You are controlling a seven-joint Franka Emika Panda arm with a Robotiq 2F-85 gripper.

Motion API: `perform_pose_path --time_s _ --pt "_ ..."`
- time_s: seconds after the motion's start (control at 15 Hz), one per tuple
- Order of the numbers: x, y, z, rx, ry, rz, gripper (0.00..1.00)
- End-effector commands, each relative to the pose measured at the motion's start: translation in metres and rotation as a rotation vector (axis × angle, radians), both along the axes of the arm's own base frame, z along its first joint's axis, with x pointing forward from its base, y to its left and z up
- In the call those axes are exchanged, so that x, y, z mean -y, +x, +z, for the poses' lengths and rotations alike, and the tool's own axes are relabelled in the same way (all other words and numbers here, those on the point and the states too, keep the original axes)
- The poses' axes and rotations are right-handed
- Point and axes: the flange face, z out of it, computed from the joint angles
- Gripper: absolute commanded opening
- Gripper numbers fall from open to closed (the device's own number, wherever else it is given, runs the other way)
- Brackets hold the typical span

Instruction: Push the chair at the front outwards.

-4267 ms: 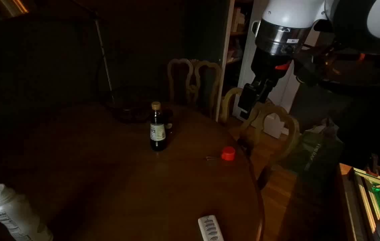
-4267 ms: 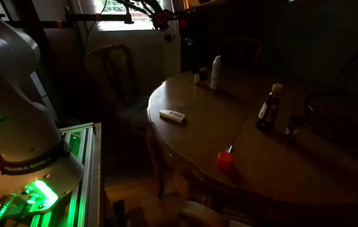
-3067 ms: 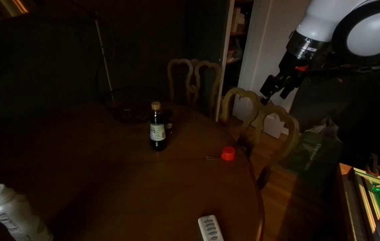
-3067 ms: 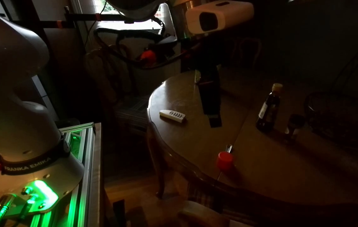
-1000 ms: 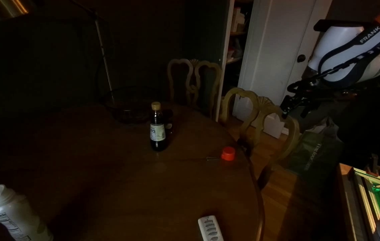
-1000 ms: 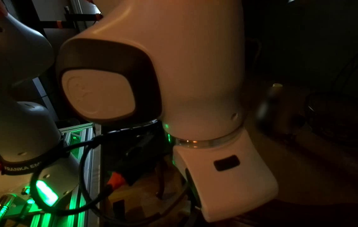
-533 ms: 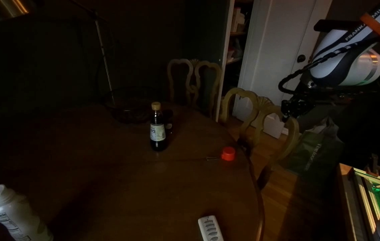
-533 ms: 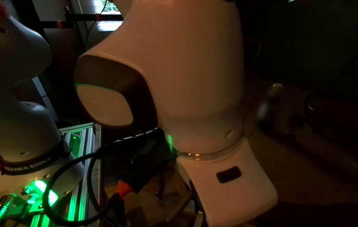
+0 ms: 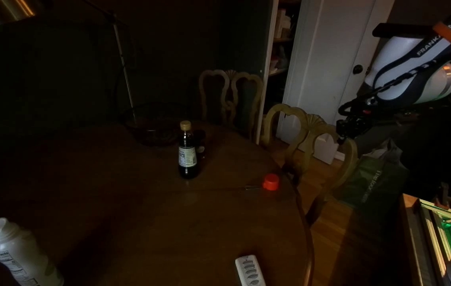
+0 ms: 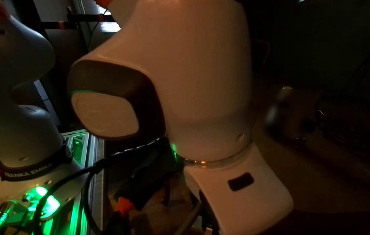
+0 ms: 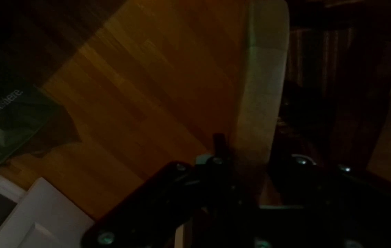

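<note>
The light wooden chair point(image 9: 313, 121) stands at the table's edge, its arched open back facing the arm. My black gripper point(image 9: 341, 137) is down on the right-hand arch of that back. In the wrist view the curved top rail of the chair point(image 11: 265, 69) runs down between the two dark fingers point(image 11: 220, 148), and the gripper point(image 11: 248, 162) is shut on it. One finger lies on the floor side of the rail, the other on the seat side. The picture is dark there, so exact contact is hard to make out. The arm point(image 10: 204, 81) covers most of the chair in an exterior view.
The round wooden table point(image 9: 217, 222) borders the chair and carries a red cup-like item point(image 9: 271, 182), a dark bottle point(image 9: 187, 157), a white remote point(image 9: 250, 271) and a white bottle point(image 9: 22, 254). A green bag point(image 9: 372, 178) sits on the floor beside the chair. Another chair point(image 9: 231, 74) stands behind.
Over the last second my gripper has closed on the chair's top rail. The rail has shifted very slightly to the right with it. Earlier the gripper came down from above the chair.
</note>
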Motion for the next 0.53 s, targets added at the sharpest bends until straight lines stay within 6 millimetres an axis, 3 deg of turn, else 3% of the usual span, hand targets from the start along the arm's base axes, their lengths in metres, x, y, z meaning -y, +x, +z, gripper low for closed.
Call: perform_pose_path --time_s 0.0,0.27,0.47 --pt "0.052 -0.026 -0.024 -0.072 -0.08 0.011 0.08" --pt "0.072 -0.05 0.012 -0.082 -0.166 -0.003 0.08" --pt "0.074 -0.059 0.022 -0.083 -0.213 -0.019 0.08"
